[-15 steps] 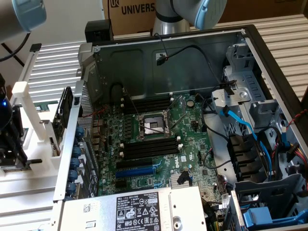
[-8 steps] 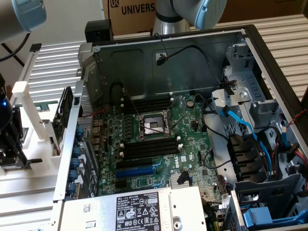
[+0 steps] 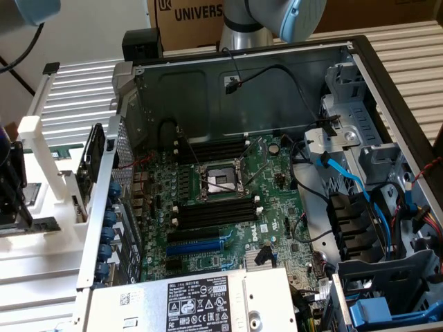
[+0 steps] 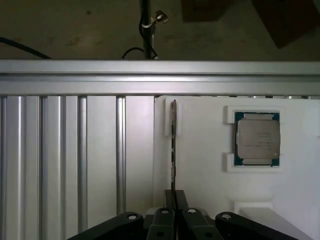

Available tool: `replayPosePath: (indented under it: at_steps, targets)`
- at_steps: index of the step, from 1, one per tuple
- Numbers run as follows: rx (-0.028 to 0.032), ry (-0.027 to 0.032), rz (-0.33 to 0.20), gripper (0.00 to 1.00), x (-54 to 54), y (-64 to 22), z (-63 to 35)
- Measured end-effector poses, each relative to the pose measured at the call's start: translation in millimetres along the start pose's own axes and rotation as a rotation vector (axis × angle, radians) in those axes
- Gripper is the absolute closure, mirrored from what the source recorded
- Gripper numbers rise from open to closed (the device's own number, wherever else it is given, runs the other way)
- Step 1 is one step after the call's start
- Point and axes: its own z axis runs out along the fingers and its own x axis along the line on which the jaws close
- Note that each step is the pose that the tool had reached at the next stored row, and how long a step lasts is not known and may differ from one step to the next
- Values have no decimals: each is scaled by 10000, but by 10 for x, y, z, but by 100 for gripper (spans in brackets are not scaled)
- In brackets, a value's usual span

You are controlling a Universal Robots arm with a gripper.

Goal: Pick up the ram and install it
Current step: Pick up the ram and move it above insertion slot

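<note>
Ribbed aluminium table [image 4: 80,160], white tray [image 4: 200,165]; fingers [image 4: 181,200] pinch ram [image 4: 173,145].

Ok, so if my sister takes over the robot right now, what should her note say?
Tool: shut on the ram, pinching the near end of its thin edge.
Ram: standing on edge in its groove in the white holder, beside the processor chip.
Done: the grab. The ram is not lifted out yet.
Left: lifting it out and installing it in one of the long black memory slots on the motherboard.
</note>
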Motion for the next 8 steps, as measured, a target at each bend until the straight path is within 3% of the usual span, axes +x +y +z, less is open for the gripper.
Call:
replayPosePath:
  at_steps: [8]
  targets:
    - [1,21,28,88,-17,14,-425]
